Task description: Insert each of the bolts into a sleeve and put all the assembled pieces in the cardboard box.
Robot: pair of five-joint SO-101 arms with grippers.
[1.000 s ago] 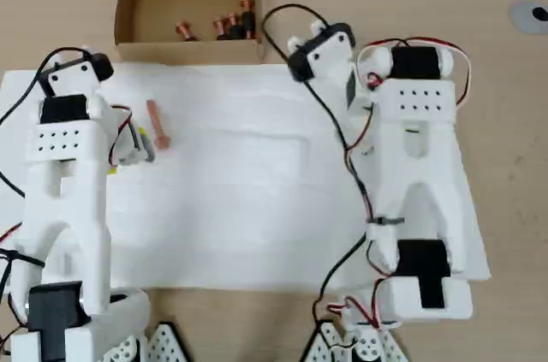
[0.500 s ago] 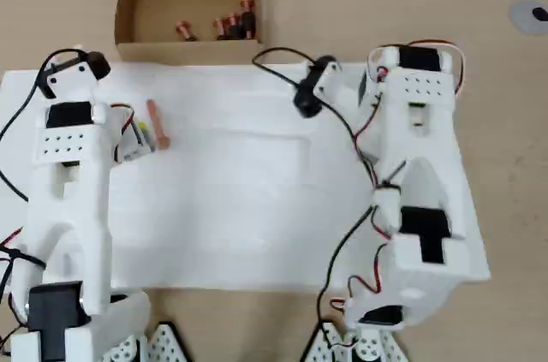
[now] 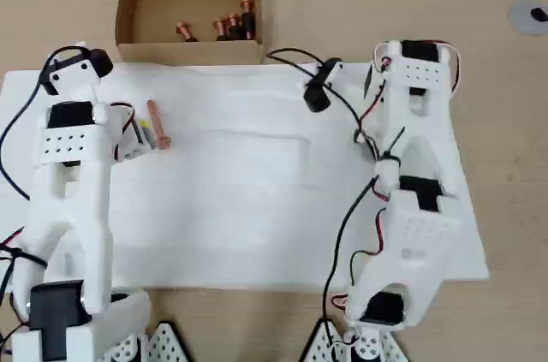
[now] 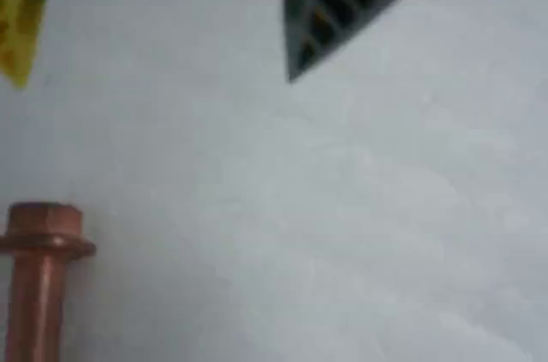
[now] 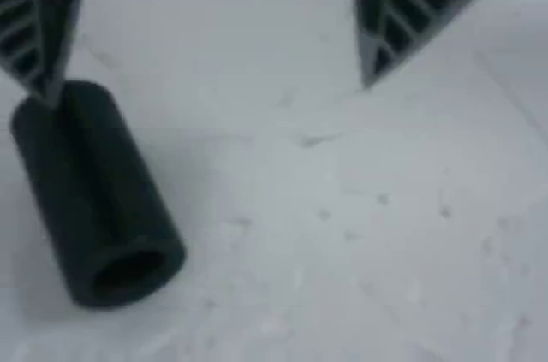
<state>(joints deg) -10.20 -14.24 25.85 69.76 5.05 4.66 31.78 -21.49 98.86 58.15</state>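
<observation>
Left claw (image 4: 154, 71) is open, its two fingers well apart, hanging low over the white foam sheet (image 3: 257, 199). The copper bolt (image 4: 38, 281) lies flat on the foam just beside that claw, head end towards it. It's off to one finger's side rather than in the gap, and nothing is touching it. From the high view the bolt (image 3: 157, 124) sits on the side of the claw that faces the middle of the sheet.

Right claw (image 5: 210, 80) is spread wide too. The black sleeve (image 5: 94, 199) lies on its side on the foam with its open end towards the wrist camera. One fingertip (image 5: 47, 80) is right at its far end and looks to be touching it. The other finger is well clear, so the sleeve isn't gripped.

The cardboard box (image 3: 128, 11) stands at the back edge of the foam, nearer the left arm. A few copper pieces (image 3: 227, 26) are bunched against its near wall.

The foam sheet covers most of a light wooden worktop (image 3: 505, 122), with both arms on it side by side. A small grey round disc (image 3: 527, 15) sits in the worktop's far corner on the right arm's side.
</observation>
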